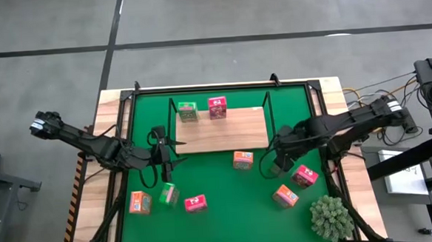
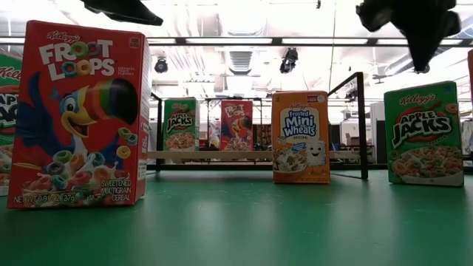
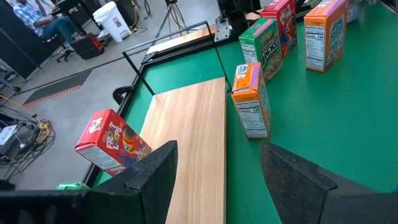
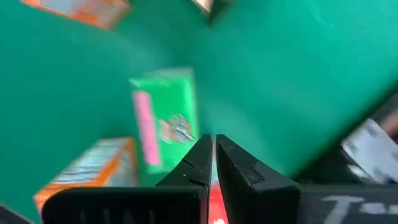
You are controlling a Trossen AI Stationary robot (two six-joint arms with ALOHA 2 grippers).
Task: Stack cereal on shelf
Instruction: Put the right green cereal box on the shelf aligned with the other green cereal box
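The light-wood shelf lies at the mat's far middle. A green box and a pink-red box stand upright along its far edge. An orange box stands on the mat just in front of the shelf. Other boxes stand on the mat: orange, green, pink-red, pink-red, orange. My left gripper is open at the shelf's left end, and its wrist view shows the board ahead. My right gripper is shut above the mat, right of the orange box, holding nothing.
A spiky grey-green plant stands at the mat's near right corner. Black wire frames rise at the shelf's ends. In the low view a Froot Loops box stands very close, with an Apple Jacks box to its right. A person sits beyond the table.
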